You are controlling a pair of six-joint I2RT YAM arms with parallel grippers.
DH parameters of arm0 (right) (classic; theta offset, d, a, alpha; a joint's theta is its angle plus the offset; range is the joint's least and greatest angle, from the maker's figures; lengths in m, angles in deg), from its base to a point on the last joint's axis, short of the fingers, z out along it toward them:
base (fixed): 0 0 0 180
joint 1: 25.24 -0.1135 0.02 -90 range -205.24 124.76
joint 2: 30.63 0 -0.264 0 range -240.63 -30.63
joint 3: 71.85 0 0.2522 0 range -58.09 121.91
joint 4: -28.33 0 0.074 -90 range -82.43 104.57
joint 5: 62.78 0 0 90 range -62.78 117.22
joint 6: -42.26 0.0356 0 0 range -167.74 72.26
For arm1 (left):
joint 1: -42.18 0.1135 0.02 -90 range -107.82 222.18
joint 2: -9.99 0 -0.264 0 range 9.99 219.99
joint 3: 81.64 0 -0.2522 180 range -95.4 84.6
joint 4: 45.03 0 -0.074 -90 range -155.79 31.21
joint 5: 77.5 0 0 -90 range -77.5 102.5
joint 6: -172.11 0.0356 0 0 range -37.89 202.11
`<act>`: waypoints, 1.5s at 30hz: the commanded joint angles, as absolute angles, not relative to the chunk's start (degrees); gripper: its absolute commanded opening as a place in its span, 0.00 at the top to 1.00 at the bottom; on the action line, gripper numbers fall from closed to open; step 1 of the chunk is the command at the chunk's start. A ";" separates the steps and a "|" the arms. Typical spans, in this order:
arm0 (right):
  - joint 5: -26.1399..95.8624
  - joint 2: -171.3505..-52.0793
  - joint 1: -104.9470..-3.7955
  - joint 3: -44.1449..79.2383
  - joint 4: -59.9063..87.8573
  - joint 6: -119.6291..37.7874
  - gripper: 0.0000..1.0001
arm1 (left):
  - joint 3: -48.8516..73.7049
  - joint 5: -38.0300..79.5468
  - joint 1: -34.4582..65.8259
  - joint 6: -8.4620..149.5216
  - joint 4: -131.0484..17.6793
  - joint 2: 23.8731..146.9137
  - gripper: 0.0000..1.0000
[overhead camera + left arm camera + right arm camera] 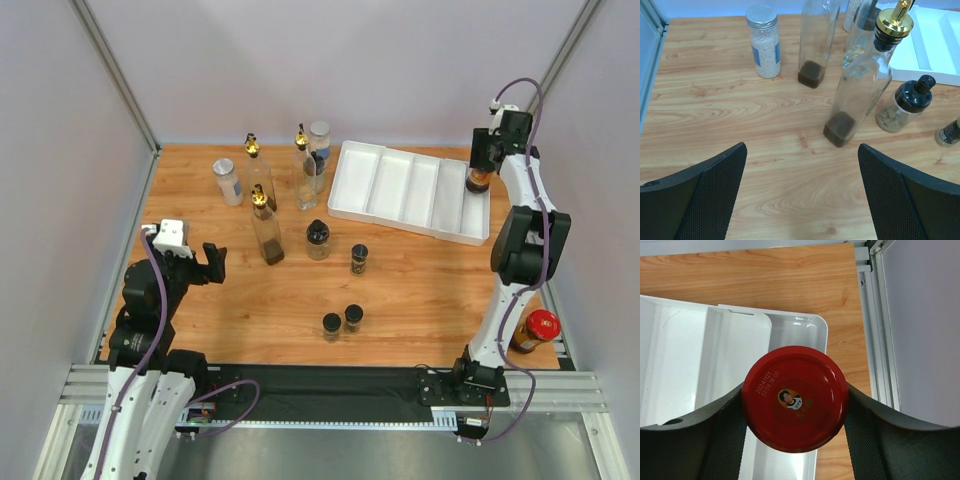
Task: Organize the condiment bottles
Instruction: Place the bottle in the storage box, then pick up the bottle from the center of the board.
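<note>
My right gripper (pixel 481 163) is shut on a red-lidded dark jar (pixel 795 397), held upright over the rightmost compartment of the white tray (pixel 400 186). My left gripper (pixel 801 150) is open and empty, high over the wood at the left. Just beyond it stands a tall gold-spouted bottle (pixel 860 90). Behind that are a second tall bottle (pixel 816 45) and a silver-lidded jar (pixel 765 42). A third tall bottle (pixel 305 172) and another silver-lidded jar (pixel 320 140) stand at the back. A black-capped jar (pixel 318 240) and three small spice jars (pixel 359 259) (pixel 331 326) (pixel 353 318) stand mid-table.
A second red-lidded jar (pixel 538 330) stands at the right edge beside the right arm's base. The tray's compartments (pixel 670 365) hold nothing. An aluminium frame rail (pixel 875 340) runs close to the tray's right side, and walls enclose the table.
</note>
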State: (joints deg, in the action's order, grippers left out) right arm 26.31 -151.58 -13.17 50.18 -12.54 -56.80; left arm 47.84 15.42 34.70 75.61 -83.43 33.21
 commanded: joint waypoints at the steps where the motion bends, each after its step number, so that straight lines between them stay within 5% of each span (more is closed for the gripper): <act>1: 26.34 -151.92 -12.85 55.73 -7.14 -54.86 0.92 | 48.03 15.22 34.45 76.05 -82.34 33.54 0.00; 7: 26.34 -153.50 -12.50 55.82 -6.96 -54.77 0.75 | 48.03 15.05 34.54 76.13 -82.26 33.72 0.00; 14: 28.71 -154.03 -11.45 55.64 -8.19 -55.64 0.23 | 48.03 15.31 34.54 76.22 -82.34 33.98 0.00; 18: 29.50 -151.15 -11.36 54.59 -9.95 -57.92 0.02 | 47.95 15.40 34.54 76.13 -82.34 33.89 0.00; 33: 30.13 -127.15 -11.36 38.44 -36.74 -83.67 0.00 | 47.95 16.89 34.54 75.78 -82.08 32.93 0.00; 38: 23.04 -116.11 -11.36 26.95 -52.25 -94.28 0.00 | 48.03 17.15 34.45 75.61 -81.99 32.58 0.00; 45: 12.82 -107.21 -10.74 13.82 -55.65 -99.58 0.00 | 48.03 17.42 34.10 75.52 -81.99 32.40 0.00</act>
State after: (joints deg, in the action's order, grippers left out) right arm 21.02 -112.72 -11.38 17.42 -50.84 -93.95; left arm 47.84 16.73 34.63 75.78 -83.41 32.97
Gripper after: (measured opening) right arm 0.998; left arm 0.996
